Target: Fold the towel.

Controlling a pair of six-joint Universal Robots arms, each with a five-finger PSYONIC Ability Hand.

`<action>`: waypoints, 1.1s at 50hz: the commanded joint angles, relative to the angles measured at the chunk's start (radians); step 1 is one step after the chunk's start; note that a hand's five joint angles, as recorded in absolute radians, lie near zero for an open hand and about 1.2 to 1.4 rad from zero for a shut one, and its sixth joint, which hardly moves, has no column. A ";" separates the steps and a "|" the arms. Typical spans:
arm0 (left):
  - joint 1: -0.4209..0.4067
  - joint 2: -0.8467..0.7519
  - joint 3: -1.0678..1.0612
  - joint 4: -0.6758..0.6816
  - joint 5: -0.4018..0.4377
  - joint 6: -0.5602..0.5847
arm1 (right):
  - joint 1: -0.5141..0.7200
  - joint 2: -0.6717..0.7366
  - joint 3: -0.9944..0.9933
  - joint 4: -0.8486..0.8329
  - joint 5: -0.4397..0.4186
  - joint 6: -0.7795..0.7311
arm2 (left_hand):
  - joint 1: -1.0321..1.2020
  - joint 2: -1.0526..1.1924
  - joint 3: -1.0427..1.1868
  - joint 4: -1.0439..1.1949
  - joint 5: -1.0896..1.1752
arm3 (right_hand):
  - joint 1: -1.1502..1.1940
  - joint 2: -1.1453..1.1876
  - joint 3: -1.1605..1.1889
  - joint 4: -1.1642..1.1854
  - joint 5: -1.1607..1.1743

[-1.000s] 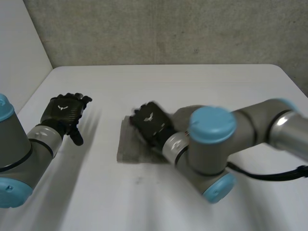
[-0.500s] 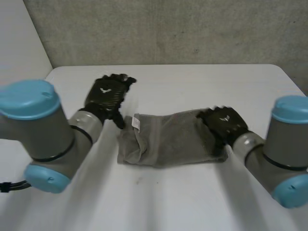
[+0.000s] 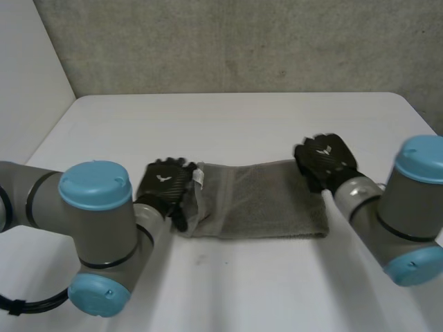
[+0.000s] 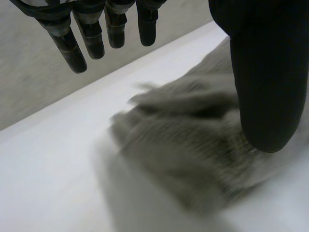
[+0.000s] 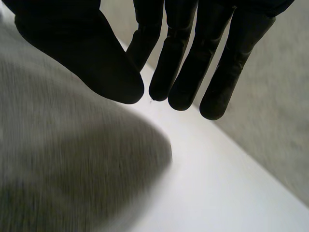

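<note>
The towel (image 3: 266,200) lay in the middle of the white worktop (image 3: 228,124) as a long grey band, already doubled over by the look of it. Its long axis ran straight across from one arm to the other. The left hand (image 3: 165,183) sat at the band's left end, just beside a small white tag (image 3: 196,178) on the cloth. Seen along its own palm, its fingers (image 4: 91,41) hung straight and a little apart, clear above the worktop. The thumb (image 4: 263,72) reached down well away from them onto the rumpled end of the towel, and nothing was caught between thumb and fingers. Whether the thumb pressed the cloth or merely stood over it, I could not say. The right hand (image 3: 324,160) hovered at the far corner of the right end. Its fingers (image 5: 178,72) were curled and close together, the thumb just apart from them, holding nothing, with the towel's edge beneath the palm. Each hand had one short end beside it and neither was nearer the middle. I judged the next fold would have to carry one short end along that axis toward the other. Either hand would first have to close on its end.
</note>
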 commanded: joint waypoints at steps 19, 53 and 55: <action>0.070 0.106 -0.101 0.010 -0.053 0.025 | -0.041 -0.105 0.166 0.148 0.018 0.069 | -0.002 0.013 0.009 0.011 -0.021 | -0.976 -0.782 -0.783 -0.790 -0.764; 0.065 0.279 -0.147 0.010 -0.023 -0.041 | -0.095 -0.039 0.111 -0.034 0.038 -0.072 | -0.005 0.010 0.007 0.008 -0.024 | 0.019 0.212 0.211 0.205 0.230; 0.069 0.289 -0.147 0.010 -0.023 -0.041 | -0.052 -0.039 0.064 -0.028 0.036 -0.084 | -0.005 0.010 0.007 0.008 -0.024 | 0.019 0.212 0.211 0.205 0.230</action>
